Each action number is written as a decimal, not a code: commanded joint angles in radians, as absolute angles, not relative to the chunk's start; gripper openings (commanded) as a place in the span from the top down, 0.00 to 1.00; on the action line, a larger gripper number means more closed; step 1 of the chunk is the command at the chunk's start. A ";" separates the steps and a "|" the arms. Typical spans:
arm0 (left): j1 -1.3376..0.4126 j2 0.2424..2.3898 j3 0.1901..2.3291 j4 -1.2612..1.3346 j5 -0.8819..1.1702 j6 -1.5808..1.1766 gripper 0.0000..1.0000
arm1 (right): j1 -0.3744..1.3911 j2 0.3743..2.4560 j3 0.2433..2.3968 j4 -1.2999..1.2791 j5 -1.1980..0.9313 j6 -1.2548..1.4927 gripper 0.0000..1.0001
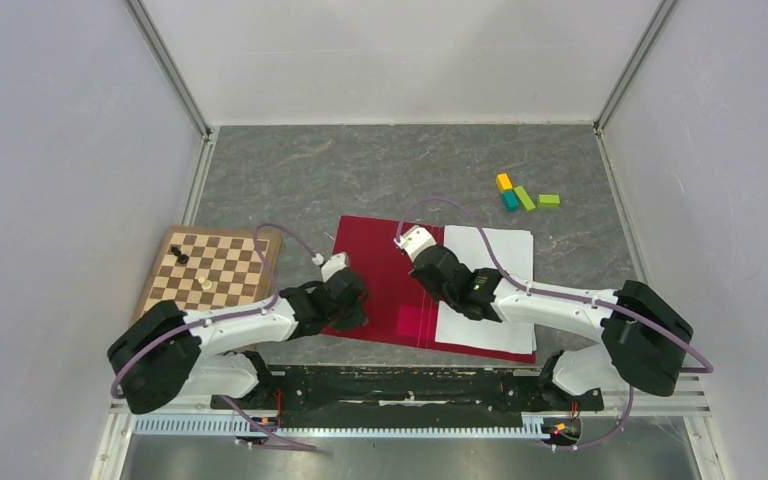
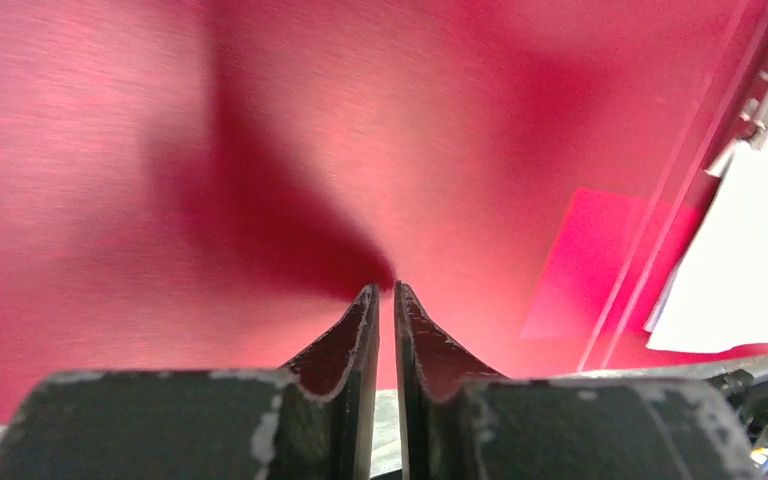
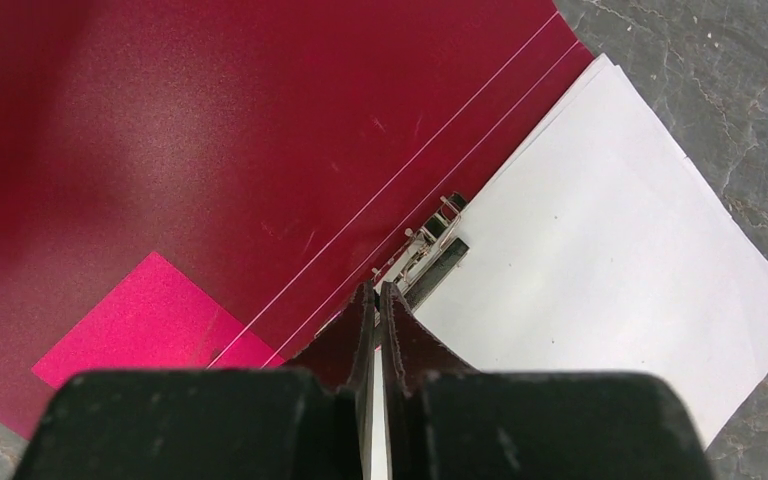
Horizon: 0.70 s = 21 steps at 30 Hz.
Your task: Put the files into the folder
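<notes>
The crimson folder [image 1: 380,260] lies open on the table, a pink square [image 1: 415,322] on its inner left side. The white files [image 1: 500,260] rest on its right half, beside the metal clip [image 3: 435,235]. My left gripper [image 1: 352,312] is down at the left cover's near edge. Its jaws stand almost together with nothing between them, the tips [image 2: 387,288] against the red surface [image 2: 110,150]. My right gripper [image 1: 432,272] is shut, its tips [image 3: 377,288] at the clip by the spine. The sheets [image 3: 610,230] spread out to its right.
A wooden chessboard [image 1: 212,268] with two pieces sits left of the folder. Several coloured blocks [image 1: 525,195] lie at the far right. Grey walls close in the table on three sides.
</notes>
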<state>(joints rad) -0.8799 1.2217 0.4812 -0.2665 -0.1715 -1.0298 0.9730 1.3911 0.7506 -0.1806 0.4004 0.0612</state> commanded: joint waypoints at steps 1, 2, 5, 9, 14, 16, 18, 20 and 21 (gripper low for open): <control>-1.005 1.345 0.480 -0.235 -0.236 -1.194 0.85 | 0.976 1.395 0.743 -0.187 0.394 0.088 0.99; -1.031 1.373 0.495 -0.230 -0.241 -1.211 0.85 | 0.974 1.393 0.746 -0.194 0.394 0.092 0.99; -1.060 1.396 0.550 -0.247 -0.271 -1.215 0.84 | 0.975 1.377 0.743 -0.195 0.378 0.109 0.97; -1.004 1.340 0.678 -0.365 -0.373 -1.097 0.66 | 0.974 1.350 0.735 -0.196 0.360 0.128 0.90; -0.744 1.305 0.811 -0.335 -0.300 -0.857 0.54 | 0.975 1.344 0.747 -0.194 0.335 0.152 0.66; -0.661 1.339 0.879 -0.324 -0.263 -0.782 0.53 | 0.974 1.346 0.759 -0.195 0.328 0.161 0.57; -0.599 1.404 0.962 -0.329 -0.244 -0.702 0.50 | 0.974 1.344 0.770 -0.200 0.324 0.170 0.48; -0.554 1.485 1.040 -0.330 -0.222 -0.629 0.49 | 0.974 1.341 0.784 -0.208 0.322 0.179 0.38; -0.525 1.535 1.083 -0.330 -0.200 -0.588 0.49 | 0.974 1.336 0.794 -0.212 0.319 0.183 0.33</control>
